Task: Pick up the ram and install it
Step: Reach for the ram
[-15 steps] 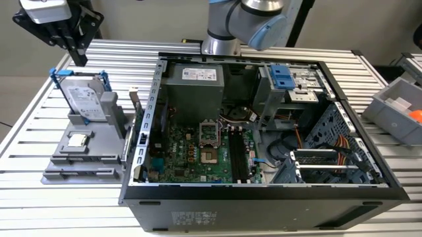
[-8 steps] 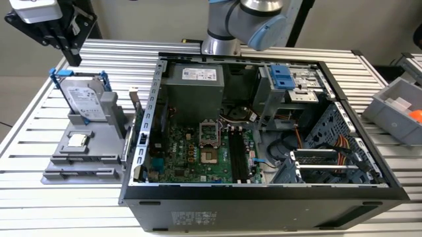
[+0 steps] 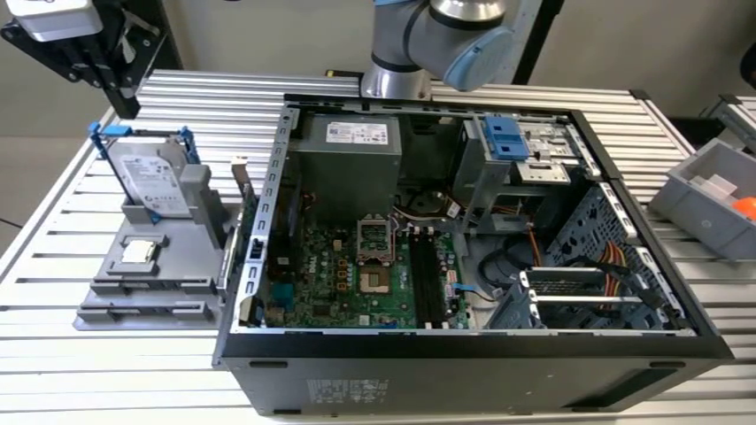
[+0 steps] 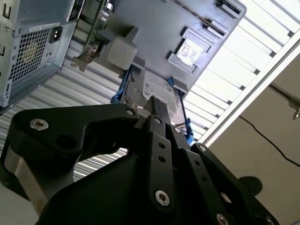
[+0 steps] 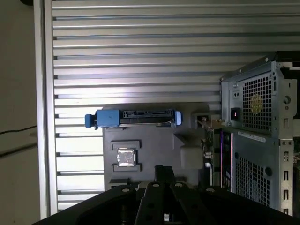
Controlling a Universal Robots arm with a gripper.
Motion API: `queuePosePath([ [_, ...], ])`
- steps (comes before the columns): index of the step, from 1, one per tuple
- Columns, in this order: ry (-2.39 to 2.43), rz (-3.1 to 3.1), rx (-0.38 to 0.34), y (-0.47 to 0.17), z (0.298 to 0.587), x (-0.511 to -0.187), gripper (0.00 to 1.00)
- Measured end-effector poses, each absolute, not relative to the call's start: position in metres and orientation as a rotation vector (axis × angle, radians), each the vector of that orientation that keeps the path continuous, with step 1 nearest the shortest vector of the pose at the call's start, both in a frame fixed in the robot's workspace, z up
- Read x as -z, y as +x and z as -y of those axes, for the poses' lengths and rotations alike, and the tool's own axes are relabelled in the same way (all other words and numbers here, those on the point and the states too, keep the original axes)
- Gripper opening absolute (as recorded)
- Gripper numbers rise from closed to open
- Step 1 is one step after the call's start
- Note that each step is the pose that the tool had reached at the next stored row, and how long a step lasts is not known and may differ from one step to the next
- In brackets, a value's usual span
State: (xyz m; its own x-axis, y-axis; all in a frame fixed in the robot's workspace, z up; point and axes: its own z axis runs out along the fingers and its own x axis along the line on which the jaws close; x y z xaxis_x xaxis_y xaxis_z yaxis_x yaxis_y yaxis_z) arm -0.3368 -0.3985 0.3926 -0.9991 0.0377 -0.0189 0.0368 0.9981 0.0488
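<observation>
The gripper (image 5: 164,172) was closed on nothing, poised over the grey fixture (image 5: 154,146). The ram (image 5: 209,146) stood on edge in a long slot of the fixture. Its long axis ran square to the near wall of the computer case.

Robotics lab / test bench, pretty sure, not home or office. Giveaways:
- Universal Robots arm (image 3: 440,35) rising at back of slatted aluminium table (image 3: 212,97), black gripper (image 4: 158,107) on its end
- open desktop tower (image 3: 473,363) lying on side, motherboard (image 3: 354,274) and power supply (image 3: 349,155) exposed
- grey fixture (image 3: 130,310) just beside it, hard drive in blue caddy (image 3: 151,181) and CPU (image 3: 138,252) each in own pocket
- grey parts bin (image 3: 709,199) at exterior view's right
- bare floor (image 4: 262,84), loose cable (image 4: 269,138) trailing across it
</observation>
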Motion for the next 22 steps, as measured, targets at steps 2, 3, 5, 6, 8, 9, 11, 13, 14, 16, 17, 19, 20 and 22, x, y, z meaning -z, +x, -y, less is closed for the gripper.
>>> queuePosePath([
  [2,0.058,-3.12,-0.076,-0.337,0.399,-0.393,0.0],
  [3,0.058,-3.12,-0.076,-0.337,0.399,-0.393,0.0],
  [5,0.058,-3.12,-0.076,-0.337,0.399,-0.393,0.0],
  [6,0.058,-3.12,-0.076,-0.337,0.399,-0.393,0.0],
  [8,0.058,-3.12,-0.076,-0.337,0.4,-0.393,0.0],
  [9,0.059,-3.12,-0.075,-0.337,0.401,-0.393,0.0],
  [11,0.058,-3.12,-0.076,-0.337,0.403,-0.393,0.0],
  [13,0.058,-3.12,-0.075,-0.337,0.404,-0.393,0.0],
  [14,0.058,-3.12,-0.076,-0.337,0.406,-0.393,0.0],
  [16,0.058,-3.12,-0.076,-0.338,0.408,-0.393,0.0],
  [17,0.058,-3.12,-0.076,-0.338,0.409,-0.393,0.0],
  [19,0.058,-3.12,-0.075,-0.339,0.411,-0.393,0.0],
  [20,0.058,-3.12,-0.076,-0.339,0.412,-0.393,0.0],
  [22,0.058,-3.12,-0.075,-0.34,0.414,-0.393,0.0],
])
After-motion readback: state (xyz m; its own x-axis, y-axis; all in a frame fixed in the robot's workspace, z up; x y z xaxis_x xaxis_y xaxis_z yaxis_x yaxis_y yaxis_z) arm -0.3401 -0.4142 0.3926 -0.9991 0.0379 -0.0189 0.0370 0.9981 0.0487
